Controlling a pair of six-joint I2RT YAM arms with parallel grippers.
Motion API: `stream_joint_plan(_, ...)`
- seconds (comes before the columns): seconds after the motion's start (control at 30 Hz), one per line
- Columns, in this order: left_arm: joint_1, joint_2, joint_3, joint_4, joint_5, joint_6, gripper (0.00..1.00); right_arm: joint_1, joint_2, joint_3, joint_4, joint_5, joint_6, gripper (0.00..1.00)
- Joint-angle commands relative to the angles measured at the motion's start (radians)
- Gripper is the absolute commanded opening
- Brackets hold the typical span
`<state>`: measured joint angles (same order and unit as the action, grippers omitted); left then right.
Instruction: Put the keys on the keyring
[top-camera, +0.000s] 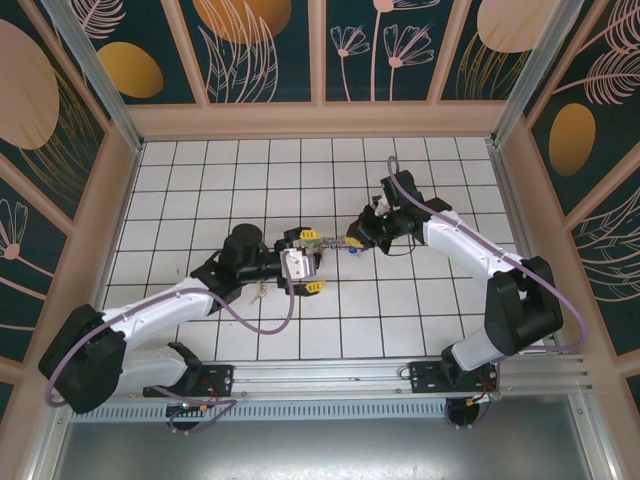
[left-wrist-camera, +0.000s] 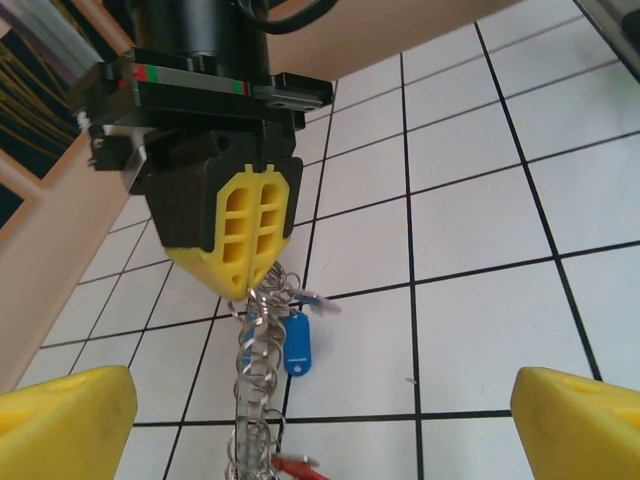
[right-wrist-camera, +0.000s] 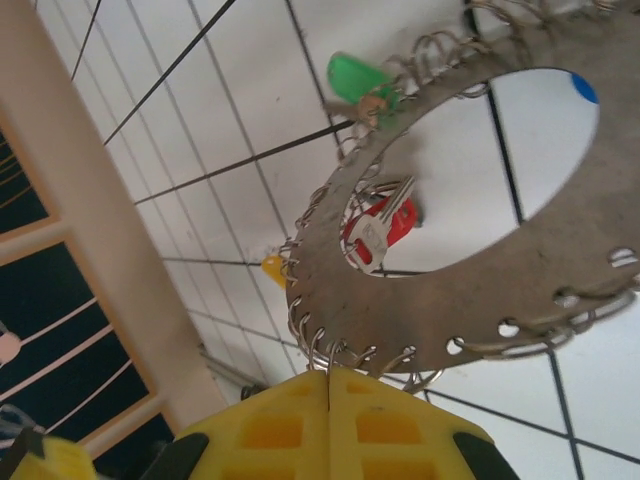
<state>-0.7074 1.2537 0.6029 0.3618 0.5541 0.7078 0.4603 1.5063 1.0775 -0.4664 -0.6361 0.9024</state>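
Keyring (right-wrist-camera: 450, 300) in right end effector (right-wrist-camera: 328, 380)

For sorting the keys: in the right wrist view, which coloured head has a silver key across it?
The red head, inside the keyring's opening; green head, yellow head and blue head have none.

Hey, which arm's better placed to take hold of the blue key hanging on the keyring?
Probably left. The left gripper is open and faces the dangling blue key, while the right gripper is shut on the keyring, holding it up.
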Motion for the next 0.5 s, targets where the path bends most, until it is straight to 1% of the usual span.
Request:
stream_joint_plan(0.0, -0.007, 0.046, 0.033, 0.018, 0.033, 0.061, 0.94, 0.006, -0.023, -0.015, 0.063, -0.117, 0.036, 0.0)
stream_joint_plan(0.1, -0.008, 0.064, 0.008, 0.122, 0.022, 0.038, 0.94, 0.006, -0.039, -0.031, 0.086, -0.129, 0.053, 0.0)
stream_joint_plan(0.17, -0.008, 0.077, 0.009, 0.138, 0.011, 0.039, 0.94, 0.006, -0.044, -0.03, 0.083, -0.136, 0.051, 0.0)
stream_joint_plan(0.23, -0.009, 0.095, 0.016, 0.153, -0.005, 0.042, 0.92, 0.007, -0.05, -0.028, 0.071, -0.139, 0.047, 0.0)
stream_joint_plan(0.33, -0.008, 0.125, 0.017, 0.193, -0.019, 0.024, 0.85, 0.006, -0.062, -0.05, 0.086, -0.149, 0.061, 0.0)
stream_joint_plan(0.47, -0.008, 0.154, 0.006, 0.303, -0.072, -0.038, 0.74, 0.009, -0.095, -0.102, 0.147, -0.159, 0.12, 0.0)
